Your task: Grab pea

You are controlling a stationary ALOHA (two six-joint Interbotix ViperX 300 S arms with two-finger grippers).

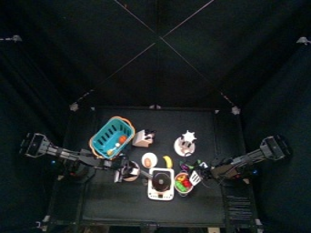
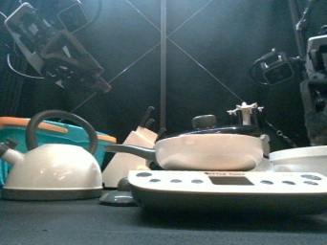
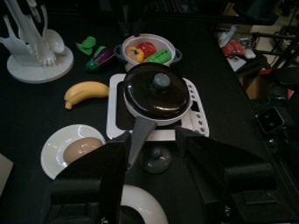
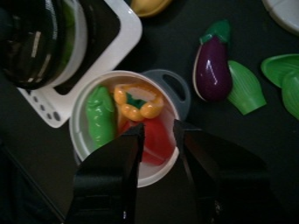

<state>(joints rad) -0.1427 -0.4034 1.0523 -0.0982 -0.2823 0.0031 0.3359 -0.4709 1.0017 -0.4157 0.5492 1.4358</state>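
Observation:
A white bowl (image 4: 173,87) holds a green ridged pea pod (image 4: 100,118), a yellow-orange pepper (image 4: 135,103) and a red piece (image 4: 152,144). My right gripper (image 4: 176,171) is open and hangs just above the bowl, with one jaw on each side of the red piece. In the top view the bowl (image 1: 185,183) sits at the table's front right, with the right gripper (image 1: 197,173) over it. My left gripper (image 3: 158,179) is open above a white kettle (image 3: 140,206) and rests at the front left (image 1: 125,171). The bowl also shows in the left wrist view (image 3: 149,48).
A purple eggplant (image 4: 212,68) and flat green pieces (image 4: 246,87) lie beside the bowl. A black-lidded pot (image 3: 158,92) stands on a white cooktop (image 3: 198,114). A banana (image 3: 84,90), a small plate (image 3: 73,147), a white rack (image 1: 187,139) and a blue basket (image 1: 112,136) are also there.

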